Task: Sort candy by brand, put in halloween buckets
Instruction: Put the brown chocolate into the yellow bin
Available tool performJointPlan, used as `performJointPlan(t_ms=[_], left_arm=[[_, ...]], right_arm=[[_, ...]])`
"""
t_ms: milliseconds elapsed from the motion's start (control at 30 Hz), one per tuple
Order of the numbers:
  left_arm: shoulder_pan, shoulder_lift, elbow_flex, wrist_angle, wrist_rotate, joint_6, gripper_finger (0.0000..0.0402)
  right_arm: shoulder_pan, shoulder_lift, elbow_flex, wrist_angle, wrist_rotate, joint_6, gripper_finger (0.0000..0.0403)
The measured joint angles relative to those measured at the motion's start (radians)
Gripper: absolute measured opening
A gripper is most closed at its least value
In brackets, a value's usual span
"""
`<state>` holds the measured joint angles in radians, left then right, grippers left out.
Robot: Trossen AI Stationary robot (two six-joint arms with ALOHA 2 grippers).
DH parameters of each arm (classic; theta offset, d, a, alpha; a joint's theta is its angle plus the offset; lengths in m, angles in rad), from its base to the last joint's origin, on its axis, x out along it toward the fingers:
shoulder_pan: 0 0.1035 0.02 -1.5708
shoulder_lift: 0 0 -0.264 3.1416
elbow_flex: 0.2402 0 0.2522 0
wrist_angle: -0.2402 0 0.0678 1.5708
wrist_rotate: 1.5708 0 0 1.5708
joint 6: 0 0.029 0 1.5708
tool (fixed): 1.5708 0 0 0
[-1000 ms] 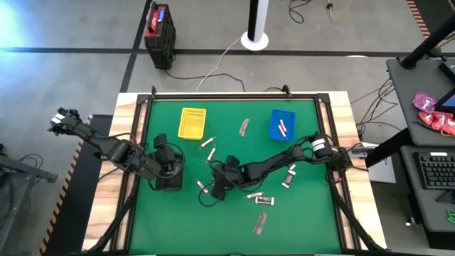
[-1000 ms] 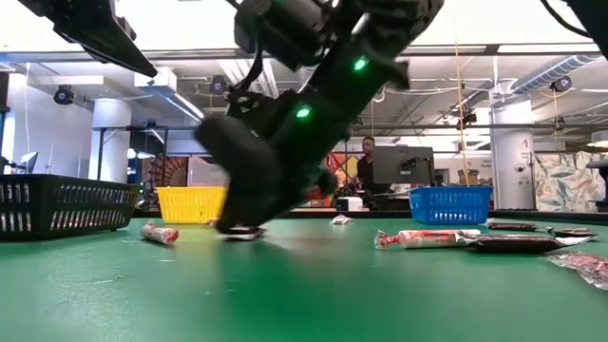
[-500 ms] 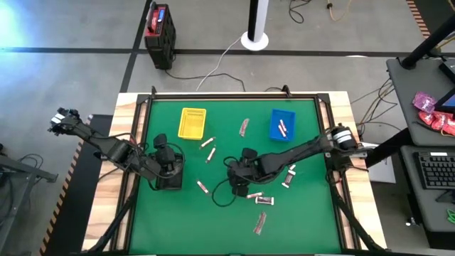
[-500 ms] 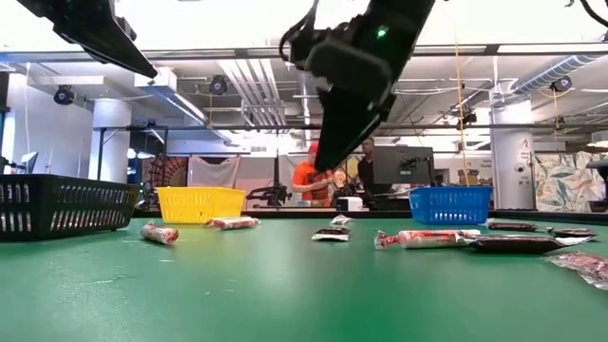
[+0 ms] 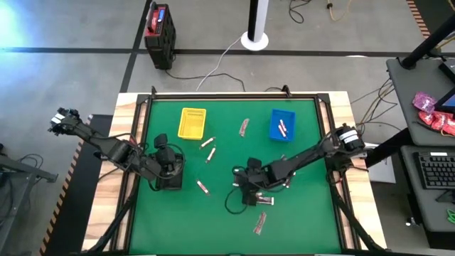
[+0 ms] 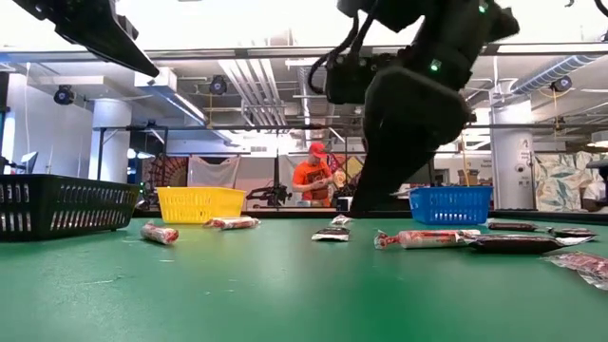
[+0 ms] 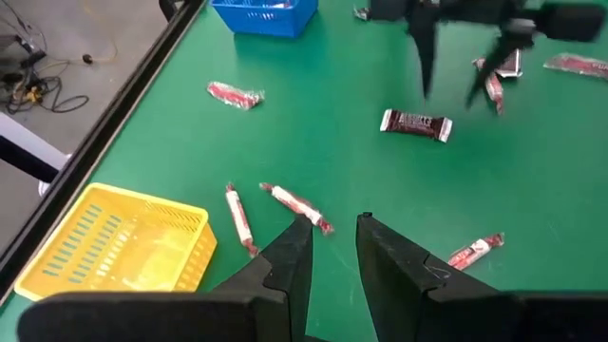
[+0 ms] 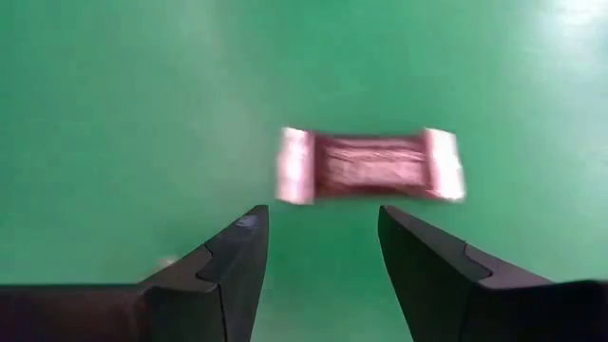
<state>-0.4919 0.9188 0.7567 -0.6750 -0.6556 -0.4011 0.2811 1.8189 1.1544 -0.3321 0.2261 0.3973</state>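
Note:
My right gripper (image 5: 248,189) hovers open over the green table's middle. A dark brown candy with whitish ends (image 8: 369,166) lies flat on the mat just ahead of its fingertips, and also shows in the left wrist view (image 7: 415,124). My left gripper (image 5: 168,168) waits, open, over the black bin (image 6: 57,204) at the table's left. The yellow bin (image 5: 192,122) and the blue bin (image 5: 282,125), which has candy inside, stand near the far edge. Several more candies lie loose, such as the reddish one (image 5: 202,187) and the pair (image 5: 209,148).
Loose candies lie near the right arm (image 5: 290,178), toward the near edge (image 5: 259,222) and between the far bins (image 5: 244,127). A raised dark frame (image 5: 142,107) borders the mat. A person in orange (image 6: 312,180) stands in the room beyond the table.
My right gripper has risen from the mat beside the reddish candy left of centre. It has swung toward the table's right edge and now hangs over the dark brown candy. That candy has moved to the right, toward the table's middle; the others have stayed where they lay.

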Motion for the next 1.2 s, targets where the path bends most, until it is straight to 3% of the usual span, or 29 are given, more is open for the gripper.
performJointPlan(t_ms=[400,533,733,1033,1200], left_arm=[[0.000,0.005,0.000,0.005,-0.039,0.002,0.0070],[0.000,0.008,0.000,0.009,-0.043,0.001,0.0070],[0.000,0.011,0.000,0.013,-0.043,0.001,0.0070],[0.000,0.012,0.000,0.029,-0.043,0.006,0.0070],[0.000,0.012,0.000,0.046,-0.044,0.033,0.0070]], right_arm=[[-0.018,0.068,-0.062,0.392,0.086,0.053,0.0194],[-0.026,0.059,-0.031,0.310,0.187,0.076,0.0194],[-0.016,0.074,-0.003,0.320,0.235,0.093,0.0194],[0.082,0.176,-0.054,0.492,0.553,0.125,0.0194],[0.115,0.237,-0.048,0.562,0.614,0.187,0.0194]])
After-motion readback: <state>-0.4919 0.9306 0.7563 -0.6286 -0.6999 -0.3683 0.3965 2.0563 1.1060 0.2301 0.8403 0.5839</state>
